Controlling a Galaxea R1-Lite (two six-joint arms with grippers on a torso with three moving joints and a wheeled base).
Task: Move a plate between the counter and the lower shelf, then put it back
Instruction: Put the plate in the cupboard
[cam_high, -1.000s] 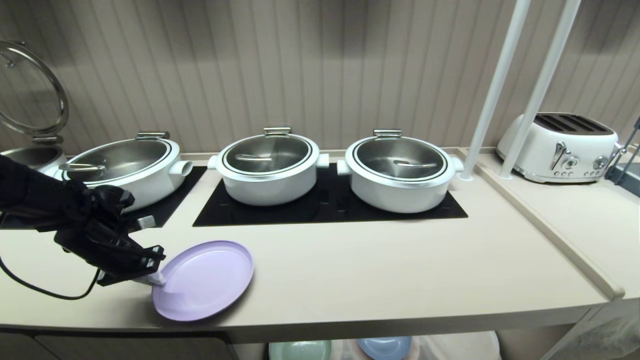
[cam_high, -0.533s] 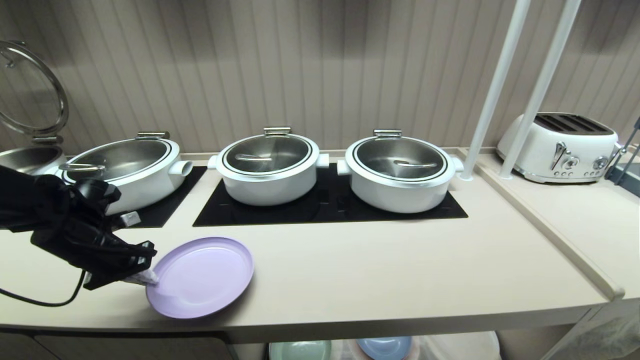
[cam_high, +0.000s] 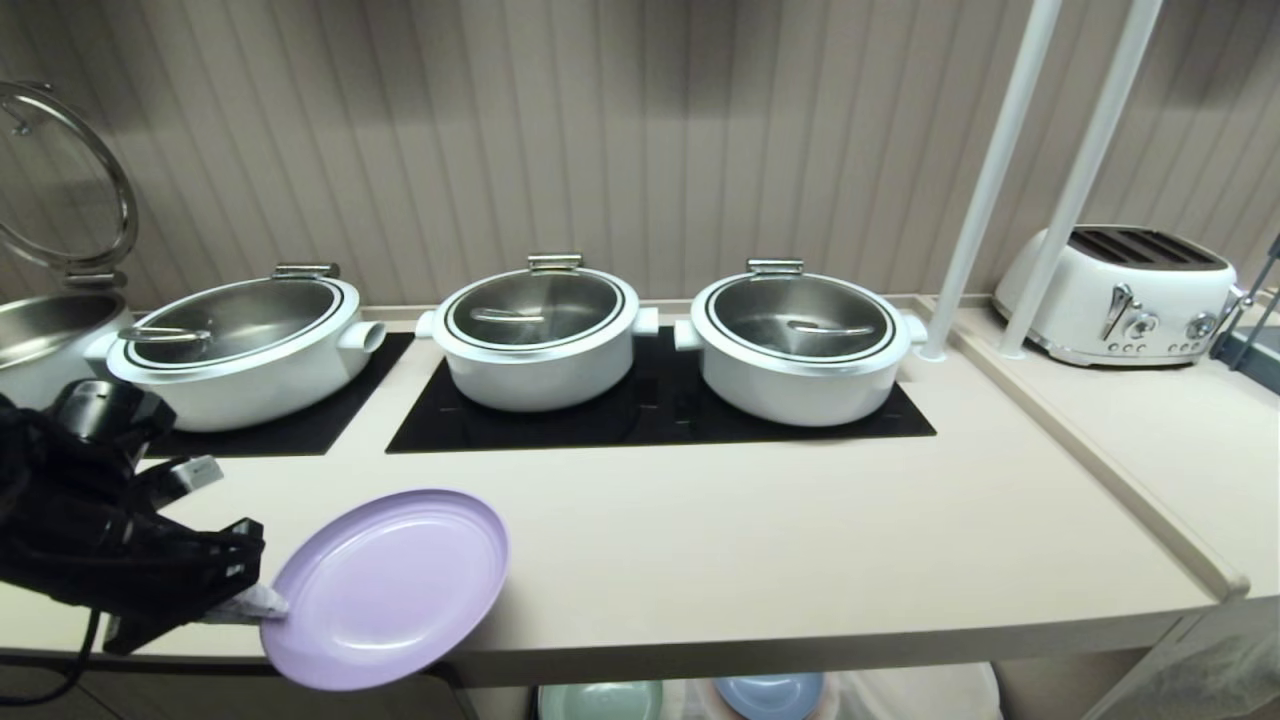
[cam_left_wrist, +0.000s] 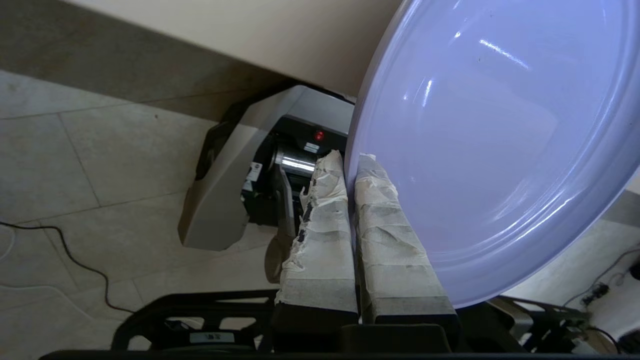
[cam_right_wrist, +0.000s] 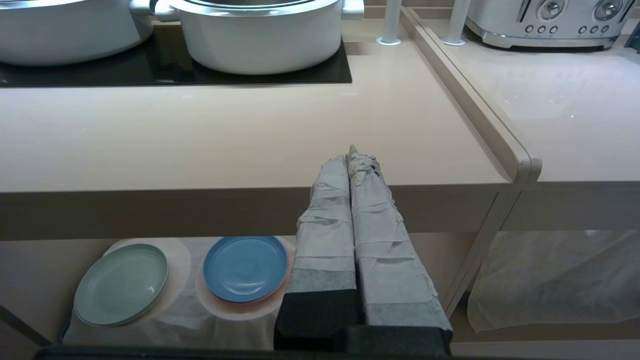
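The lilac plate (cam_high: 385, 590) is tilted and off the counter (cam_high: 800, 540), its near side hanging past the front edge at the left. My left gripper (cam_high: 255, 603) is shut on the plate's left rim. In the left wrist view the taped fingers (cam_left_wrist: 320, 230) pinch the rim of the plate (cam_left_wrist: 490, 150) between them, with the floor below. My right gripper (cam_right_wrist: 352, 155) is shut and empty, parked in front of the counter's edge. Under the counter, the lower shelf (cam_right_wrist: 450, 250) has a white cloth with a mint-green plate (cam_right_wrist: 120, 284) and a blue plate (cam_right_wrist: 245, 267) on it.
Three lidded white pots (cam_high: 540, 335) stand on black hob panels (cam_high: 660, 415) at the back. A pot with a raised lid (cam_high: 60, 180) is far left. Two white poles (cam_high: 985, 180) and a white toaster (cam_high: 1120, 290) are on the right. A floor cable (cam_left_wrist: 75, 260) lies below.
My left gripper has drawn back toward me and to the left with the plate. The plate has gone from over the counter to overhanging its front edge.
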